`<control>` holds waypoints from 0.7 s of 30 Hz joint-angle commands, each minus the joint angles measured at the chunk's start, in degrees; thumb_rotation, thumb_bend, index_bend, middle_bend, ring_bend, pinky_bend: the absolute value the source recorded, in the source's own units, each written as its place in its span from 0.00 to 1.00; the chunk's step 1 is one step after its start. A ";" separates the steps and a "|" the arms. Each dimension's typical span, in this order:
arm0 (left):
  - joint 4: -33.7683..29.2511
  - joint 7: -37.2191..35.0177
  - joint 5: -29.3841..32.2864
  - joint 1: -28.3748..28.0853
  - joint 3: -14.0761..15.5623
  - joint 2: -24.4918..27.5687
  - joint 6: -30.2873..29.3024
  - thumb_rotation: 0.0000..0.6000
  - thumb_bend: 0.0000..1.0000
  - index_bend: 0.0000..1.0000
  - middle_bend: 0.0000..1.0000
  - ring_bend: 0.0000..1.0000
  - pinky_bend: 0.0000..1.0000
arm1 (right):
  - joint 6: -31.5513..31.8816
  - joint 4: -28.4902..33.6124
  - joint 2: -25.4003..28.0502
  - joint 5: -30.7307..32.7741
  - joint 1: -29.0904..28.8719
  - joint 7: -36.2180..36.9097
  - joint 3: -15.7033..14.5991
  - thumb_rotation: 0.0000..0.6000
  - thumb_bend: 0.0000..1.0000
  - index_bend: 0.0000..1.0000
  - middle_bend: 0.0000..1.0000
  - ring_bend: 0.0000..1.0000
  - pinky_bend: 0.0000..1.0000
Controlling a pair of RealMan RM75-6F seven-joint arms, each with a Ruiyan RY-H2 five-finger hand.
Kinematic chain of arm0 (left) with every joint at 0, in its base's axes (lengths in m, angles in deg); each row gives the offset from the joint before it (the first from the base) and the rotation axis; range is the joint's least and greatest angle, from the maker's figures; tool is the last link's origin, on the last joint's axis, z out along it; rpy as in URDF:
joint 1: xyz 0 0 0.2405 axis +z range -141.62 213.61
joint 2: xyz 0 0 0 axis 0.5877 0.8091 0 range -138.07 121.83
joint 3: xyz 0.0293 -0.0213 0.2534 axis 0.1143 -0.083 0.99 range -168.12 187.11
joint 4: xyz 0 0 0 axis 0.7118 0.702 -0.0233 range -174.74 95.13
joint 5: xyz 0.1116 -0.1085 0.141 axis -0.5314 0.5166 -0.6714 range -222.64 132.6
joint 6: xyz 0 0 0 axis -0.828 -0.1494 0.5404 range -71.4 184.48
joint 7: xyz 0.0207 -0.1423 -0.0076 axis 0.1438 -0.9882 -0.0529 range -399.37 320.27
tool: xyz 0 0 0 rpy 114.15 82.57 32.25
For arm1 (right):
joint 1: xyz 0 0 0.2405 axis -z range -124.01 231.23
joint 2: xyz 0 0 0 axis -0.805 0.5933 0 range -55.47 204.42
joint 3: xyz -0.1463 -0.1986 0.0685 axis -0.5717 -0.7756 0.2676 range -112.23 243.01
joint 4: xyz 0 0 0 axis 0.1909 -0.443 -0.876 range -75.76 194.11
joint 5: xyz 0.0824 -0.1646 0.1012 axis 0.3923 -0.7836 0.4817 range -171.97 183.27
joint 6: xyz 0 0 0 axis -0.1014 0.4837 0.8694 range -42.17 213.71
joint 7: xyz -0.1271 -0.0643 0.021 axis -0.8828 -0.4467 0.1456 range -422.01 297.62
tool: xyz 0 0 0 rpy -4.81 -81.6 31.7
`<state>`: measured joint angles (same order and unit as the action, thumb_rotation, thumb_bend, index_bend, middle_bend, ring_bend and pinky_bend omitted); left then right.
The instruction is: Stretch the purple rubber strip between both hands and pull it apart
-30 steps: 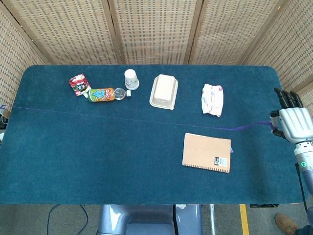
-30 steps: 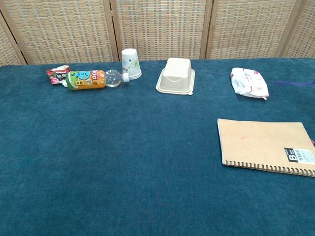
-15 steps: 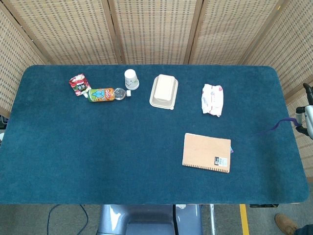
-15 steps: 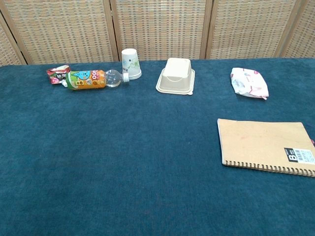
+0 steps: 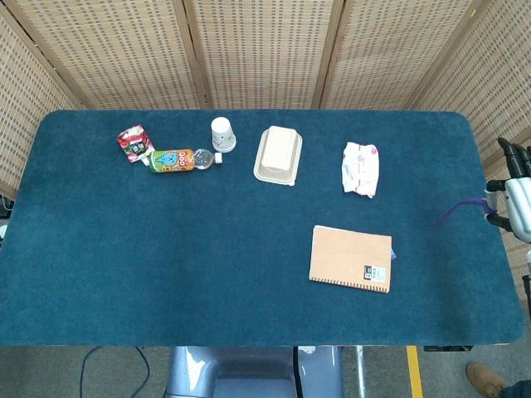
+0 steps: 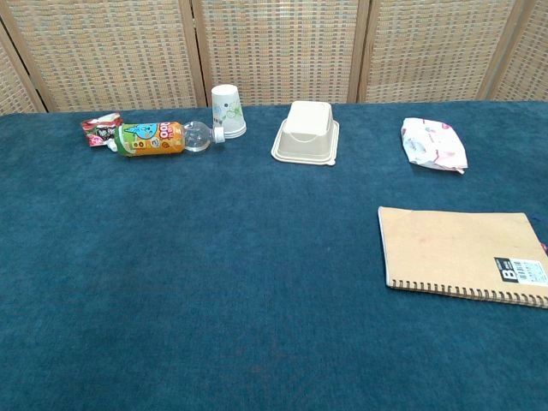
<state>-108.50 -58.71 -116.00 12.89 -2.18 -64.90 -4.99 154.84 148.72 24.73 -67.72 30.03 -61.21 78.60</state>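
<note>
The purple rubber strip (image 5: 459,210) shows in the head view as a short slack length over the table's right edge, its free end hanging just above the blue cloth. Its other end runs into my right hand (image 5: 514,199), which sits half out of frame beyond the table's right side and grips it. My left hand appears in neither view. The chest view shows no hand and no strip.
On the blue table (image 5: 166,265) lie a brown spiral notebook (image 5: 350,259), a white tissue pack (image 5: 361,168), a beige lidded box (image 5: 278,154), a paper cup (image 5: 222,133), a toppled orange bottle (image 5: 178,159) and a red snack packet (image 5: 133,143).
A second ago the strip ran thin and taut across the whole table from the left edge. Its left end came free and it shrank back to the right hand, which shifted rightward.
</note>
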 commanded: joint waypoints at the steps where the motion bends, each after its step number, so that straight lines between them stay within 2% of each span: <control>1: -7.28 5.21 -0.44 0.12 -0.02 2.50 -1.32 1.00 0.73 0.78 0.00 0.00 0.00 | 2.25 6.68 2.31 -2.40 0.05 -3.26 0.54 1.00 0.52 0.81 0.03 0.00 0.00; 10: -21.26 18.34 3.00 -0.47 -0.22 4.95 -2.23 1.00 0.73 0.78 0.00 0.00 0.00 | 2.78 14.94 2.45 -2.87 -1.00 -12.45 0.52 1.00 0.52 0.81 0.03 0.00 0.00; 16: -25.21 21.55 3.68 -0.72 -0.20 4.99 -2.87 1.00 0.73 0.78 0.00 0.00 0.00 | 2.38 16.19 1.71 -3.12 -1.23 -13.18 0.15 1.00 0.52 0.81 0.03 0.00 0.00; 21: -27.50 22.91 4.72 -1.25 -0.17 4.17 -2.37 1.00 0.73 0.78 0.00 0.00 0.00 | 1.73 14.38 -0.38 -4.41 -1.59 -12.83 -0.76 1.00 0.52 0.81 0.03 0.00 0.00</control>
<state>-135.64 -36.11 -111.47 11.83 -2.39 -60.47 -7.54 156.83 163.64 24.91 -71.80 28.59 -74.10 78.15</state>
